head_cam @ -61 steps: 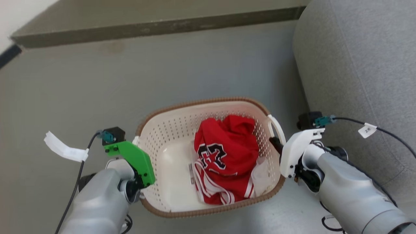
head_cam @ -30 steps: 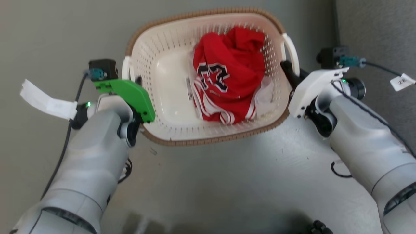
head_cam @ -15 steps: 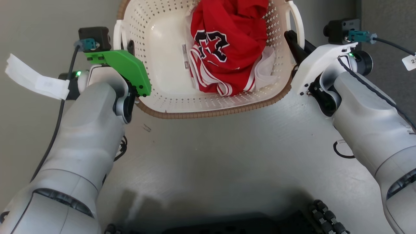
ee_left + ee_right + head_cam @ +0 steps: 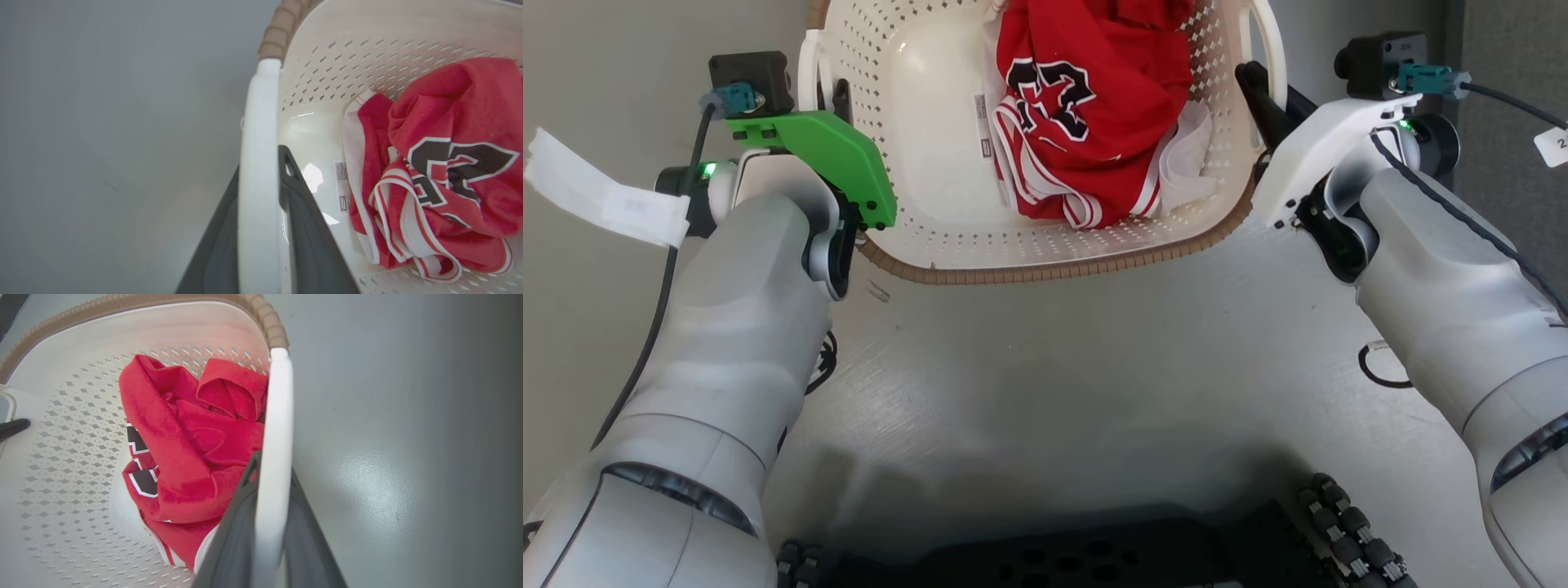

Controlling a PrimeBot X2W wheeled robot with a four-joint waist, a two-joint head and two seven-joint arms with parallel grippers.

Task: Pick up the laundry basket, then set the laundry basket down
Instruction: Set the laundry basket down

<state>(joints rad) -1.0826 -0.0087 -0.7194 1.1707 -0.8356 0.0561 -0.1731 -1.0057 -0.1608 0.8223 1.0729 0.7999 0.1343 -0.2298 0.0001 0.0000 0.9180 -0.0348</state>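
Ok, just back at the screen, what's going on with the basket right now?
The robot has the laundry basket by both white loop handles: the left gripper is closed on the left handle, the right gripper on the right handle. A red jersey lies crumpled inside. I can't tell whether the basket is off the floor.

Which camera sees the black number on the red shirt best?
The head view: the whole black number faces up. The left wrist view shows it slanted and creased; the right wrist view catches one edge.
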